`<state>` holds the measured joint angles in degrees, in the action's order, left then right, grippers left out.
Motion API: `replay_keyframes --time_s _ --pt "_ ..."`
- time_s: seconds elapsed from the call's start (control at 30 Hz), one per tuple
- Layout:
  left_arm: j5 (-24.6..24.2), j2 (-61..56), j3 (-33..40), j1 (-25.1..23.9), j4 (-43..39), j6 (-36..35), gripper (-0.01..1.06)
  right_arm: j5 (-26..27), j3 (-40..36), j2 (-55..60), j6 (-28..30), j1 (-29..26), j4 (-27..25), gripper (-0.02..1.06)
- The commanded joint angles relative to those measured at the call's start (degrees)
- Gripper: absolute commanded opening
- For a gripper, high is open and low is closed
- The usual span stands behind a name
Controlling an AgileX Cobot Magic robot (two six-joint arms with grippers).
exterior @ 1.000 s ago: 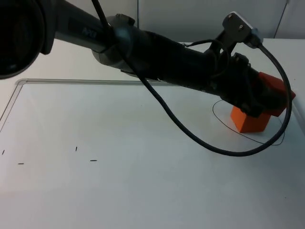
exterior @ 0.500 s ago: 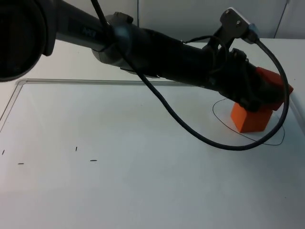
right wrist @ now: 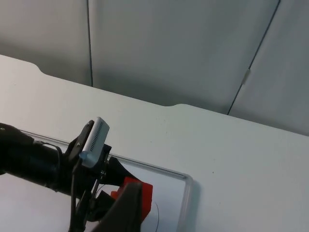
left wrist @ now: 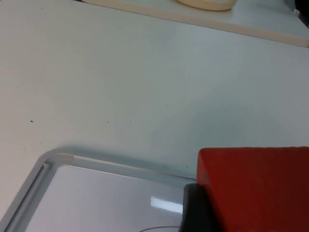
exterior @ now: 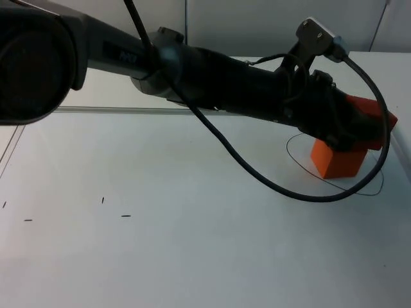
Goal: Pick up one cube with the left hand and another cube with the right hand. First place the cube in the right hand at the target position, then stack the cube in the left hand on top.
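Left claw (exterior: 359,131) sits at 3 o'clock on the worktop (exterior: 192,256), clamped on the red cube (exterior: 369,115). Since a second ago it has lifted slightly and barely shifted over the last half second, so the descent looks stalled or in fine alignment. The orange cube (exterior: 337,162) is already down inside the drawn ring (exterior: 302,168), so the right-hand step is done and only the stack remains.

From the top view, the red cube seems to overlap the orange cube's upper face and sits a bit toward 2 o'clock. I can't tell if they touch, as the arm hides the seam. It looks tilted, so squaring up before release seems needed.

Right claw (right wrist: 128,212) waits high, looking down on the stack; whether it is apart or together I can't tell.

Around: small black marks (exterior: 103,200) at 8 o'clock, well apart. Nothing blocks the stack.
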<state>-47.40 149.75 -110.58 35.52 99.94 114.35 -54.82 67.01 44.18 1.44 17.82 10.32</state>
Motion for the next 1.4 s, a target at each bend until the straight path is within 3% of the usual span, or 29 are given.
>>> replay_keyframes --time_s 0.0,0.27,0.67,1.17,1.27,1.3,1.37 --pt "-0.97 0.50 -0.17 -0.15 0.01 -0.53 0.00 0.81 -0.18 -0.01 -0.19 -0.09 0.54 1.05" --pt "-3.99 0.50 -0.17 -2.67 0.01 -2.54 0.00 0.71 -0.18 -0.01 -0.19 -0.09 1.47 1.05" --pt "-6.32 1.47 0.07 -2.24 0.01 -1.85 0.00 0.71 -0.18 -0.01 -0.19 -0.09 2.35 1.05" --pt "-6.55 3.45 0.07 -2.24 -0.72 -0.89 0.00 0.71 -0.18 -0.01 -1.44 -0.09 4.25 1.05" --pt "-7.08 4.48 0.07 -2.24 -0.85 -0.71 0.15 0.71 -0.18 -0.01 -1.44 -0.09 4.56 1.05" --pt "-7.08 4.48 0.07 -2.24 -0.85 -0.71 0.15 0.71 -0.18 -0.01 -1.44 -0.09 4.56 1.05" --pt "-7.41 4.48 0.07 -2.24 -0.85 -0.71 0.30 0.71 -0.18 -0.01 -1.44 -0.09 4.56 1.05"
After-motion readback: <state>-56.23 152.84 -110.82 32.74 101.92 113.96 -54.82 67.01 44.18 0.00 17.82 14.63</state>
